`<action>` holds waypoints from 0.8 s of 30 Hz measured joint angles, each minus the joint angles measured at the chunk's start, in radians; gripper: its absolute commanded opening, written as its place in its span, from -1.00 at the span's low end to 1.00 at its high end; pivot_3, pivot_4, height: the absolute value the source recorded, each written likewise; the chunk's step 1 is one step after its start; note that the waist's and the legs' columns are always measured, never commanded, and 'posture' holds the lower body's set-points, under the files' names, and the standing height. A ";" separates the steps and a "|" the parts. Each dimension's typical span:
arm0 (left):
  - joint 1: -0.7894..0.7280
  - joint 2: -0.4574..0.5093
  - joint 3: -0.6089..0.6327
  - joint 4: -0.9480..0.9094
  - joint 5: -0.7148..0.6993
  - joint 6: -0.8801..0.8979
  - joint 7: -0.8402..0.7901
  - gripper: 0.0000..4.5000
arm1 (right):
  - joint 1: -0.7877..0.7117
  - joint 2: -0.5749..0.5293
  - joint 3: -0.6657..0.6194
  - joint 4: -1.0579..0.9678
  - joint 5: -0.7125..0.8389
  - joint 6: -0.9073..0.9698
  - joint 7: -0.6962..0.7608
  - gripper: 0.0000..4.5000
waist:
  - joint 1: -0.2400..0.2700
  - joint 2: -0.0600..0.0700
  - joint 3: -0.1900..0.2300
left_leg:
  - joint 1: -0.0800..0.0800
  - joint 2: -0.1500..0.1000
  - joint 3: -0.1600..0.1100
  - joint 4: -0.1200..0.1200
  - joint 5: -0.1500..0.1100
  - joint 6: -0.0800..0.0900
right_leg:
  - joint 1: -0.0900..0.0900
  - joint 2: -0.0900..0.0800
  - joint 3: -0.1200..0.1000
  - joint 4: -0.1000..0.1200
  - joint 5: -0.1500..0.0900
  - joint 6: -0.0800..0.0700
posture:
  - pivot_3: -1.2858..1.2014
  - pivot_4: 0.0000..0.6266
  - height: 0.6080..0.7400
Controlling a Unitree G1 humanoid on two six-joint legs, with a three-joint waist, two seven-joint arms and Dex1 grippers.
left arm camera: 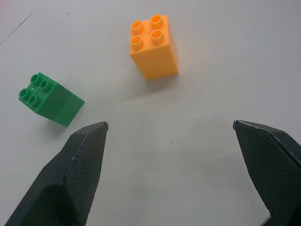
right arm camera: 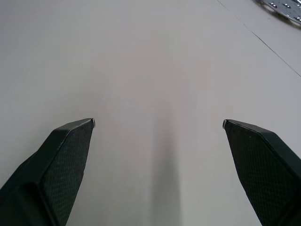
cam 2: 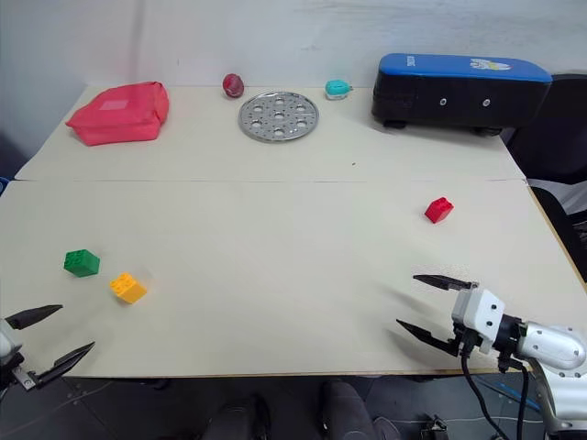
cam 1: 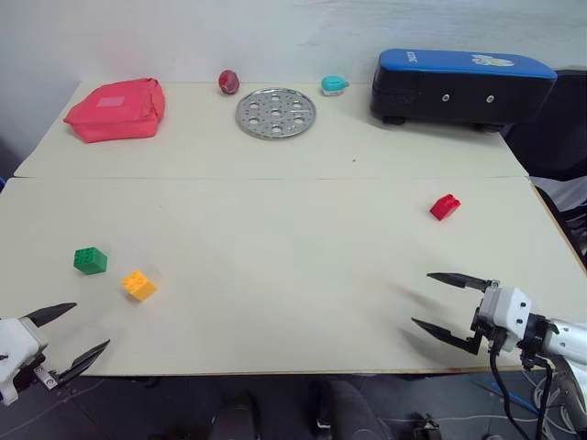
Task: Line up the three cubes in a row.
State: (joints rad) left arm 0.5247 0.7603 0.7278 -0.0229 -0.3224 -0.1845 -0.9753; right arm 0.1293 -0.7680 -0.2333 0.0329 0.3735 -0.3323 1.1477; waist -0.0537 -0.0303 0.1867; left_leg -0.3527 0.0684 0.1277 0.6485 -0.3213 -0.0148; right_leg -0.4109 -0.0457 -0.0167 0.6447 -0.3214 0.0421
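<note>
Beige table, largest thing here, bears everything. Far edge, well beyond both grippers: one blue-topped black case, one red pouch, one perforated metal disc, one dark red ball, one small teal object.

Three cubes, none in a row yet. Green cube and yellow-orange cube sit near each other but apart, just ahead of the left gripper, yellow-orange one nearer its fingers. Red cube lies alone, ahead of the right gripper, well apart from the other two.

Both grippers: fingers spread wide, holding nothing.

Judgement: right arm is nearer the red cube; bringing it over to the pair looks like the move needed.
</note>
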 measured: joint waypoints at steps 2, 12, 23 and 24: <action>0.006 0.000 0.000 -0.004 -0.003 0.004 -0.005 0.99 | -0.002 0.002 0.000 0.008 0.000 -0.002 0.001 1.00 | 0.000 0.000 0.000 | 0.000 0.000 0.000 0.000 0.000 0.000 | 0.000 0.000 0.000 0.000 0.000 0.000 | 0.03 -0.52 1.00; 0.067 0.074 0.017 -0.267 -0.336 0.422 -0.100 0.99 | 0.137 0.110 -0.119 -0.074 0.039 0.085 -0.187 1.00 | 0.017 0.001 -0.002 | 0.000 -0.001 -0.003 0.000 0.002 -0.003 | 0.001 -0.001 -0.001 0.001 0.000 0.000 | 0.03 -0.52 1.00; -0.271 -0.013 -0.307 -0.523 -0.388 0.551 0.097 0.99 | 0.016 0.178 -0.261 0.099 0.050 0.169 -0.393 1.00 | -0.008 0.005 -0.004 | 0.002 -0.002 -0.001 -0.001 0.004 -0.005 | 0.003 0.006 0.009 0.007 0.000 0.000 | 0.03 -0.52 1.00; -0.280 -0.013 -0.318 -0.522 -0.379 0.551 0.100 0.99 | -0.029 0.165 -0.251 0.116 0.048 0.178 -0.391 1.00 | -0.012 0.005 -0.004 | 0.002 -0.002 -0.002 -0.001 0.005 -0.007 | 0.002 0.007 0.010 0.007 0.000 0.000 | 0.03 -0.52 1.00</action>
State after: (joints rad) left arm 0.2447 0.7470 0.4097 -0.5449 -0.7015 0.3662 -0.8749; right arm 0.1003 -0.6028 -0.4841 0.1489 0.4219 -0.1542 0.7566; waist -0.0656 -0.0251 0.1826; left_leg -0.3504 0.0660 0.1261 0.6474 -0.3167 -0.0215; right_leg -0.4087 -0.0389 -0.0070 0.6517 -0.3213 0.0423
